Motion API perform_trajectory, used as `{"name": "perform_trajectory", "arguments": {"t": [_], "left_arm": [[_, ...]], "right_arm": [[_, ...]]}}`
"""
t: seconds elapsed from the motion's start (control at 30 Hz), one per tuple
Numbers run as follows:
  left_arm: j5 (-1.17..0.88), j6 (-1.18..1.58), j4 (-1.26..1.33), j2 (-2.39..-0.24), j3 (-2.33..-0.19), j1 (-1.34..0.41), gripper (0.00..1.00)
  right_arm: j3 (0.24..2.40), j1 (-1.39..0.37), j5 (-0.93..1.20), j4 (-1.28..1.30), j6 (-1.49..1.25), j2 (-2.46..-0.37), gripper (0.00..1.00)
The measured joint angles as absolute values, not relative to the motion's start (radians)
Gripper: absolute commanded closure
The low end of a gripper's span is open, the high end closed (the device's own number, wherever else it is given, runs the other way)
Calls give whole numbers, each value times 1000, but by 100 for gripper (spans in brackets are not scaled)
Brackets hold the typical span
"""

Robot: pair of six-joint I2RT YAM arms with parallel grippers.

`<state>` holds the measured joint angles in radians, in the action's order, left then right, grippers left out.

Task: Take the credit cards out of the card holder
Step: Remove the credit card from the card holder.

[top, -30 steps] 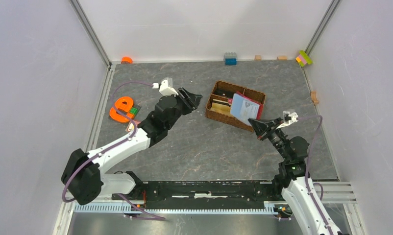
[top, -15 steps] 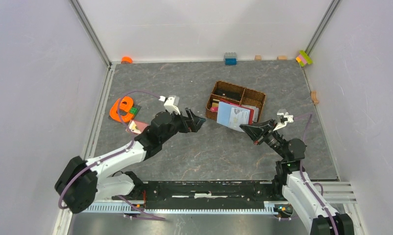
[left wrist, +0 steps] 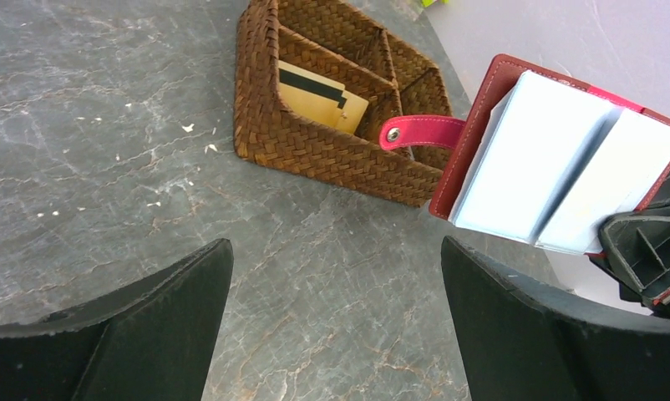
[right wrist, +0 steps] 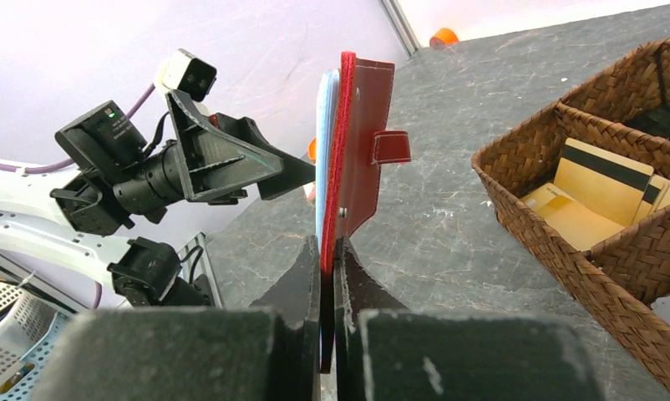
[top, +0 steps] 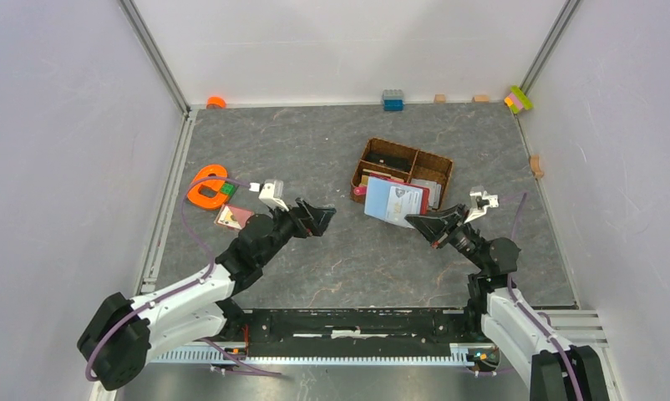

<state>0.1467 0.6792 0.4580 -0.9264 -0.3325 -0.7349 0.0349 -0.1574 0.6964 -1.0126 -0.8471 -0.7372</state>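
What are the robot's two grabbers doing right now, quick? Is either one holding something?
Left gripper: jaws open, holding nothing.
Right gripper: jaws closed on the dark red card holder.

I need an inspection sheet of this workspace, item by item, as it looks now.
Surface: grey marbled table, small white specks.
Job's things: red card holder held off the table, strap undone, light-blue cards inside; tan striped cards in the wicker basket.
Clutter: orange ring, blue block at the far edge.
Grippers: left gripper open, empty; right gripper shut on the card holder's edge.
Cables: purple cable along each arm.
Surroundings: white walls, metal frame.
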Motion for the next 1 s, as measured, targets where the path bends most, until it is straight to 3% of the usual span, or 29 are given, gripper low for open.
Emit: {"name": "perform_trajectory", "arguments": {"t": [0.13,0.37,1.0], "left_arm": [[100,678,538,-979,-327,-734,0],[-155,679,669,-1214,-398,-723,0],[-353,691,821,-1267,-414,-709,0]], "right_arm": [[35,-164,698,-1036,-852,-756,100],[35,-188,729,-1098,-879,-855,100],[35,-209,804,-1282,-1007,-909,100]]}}
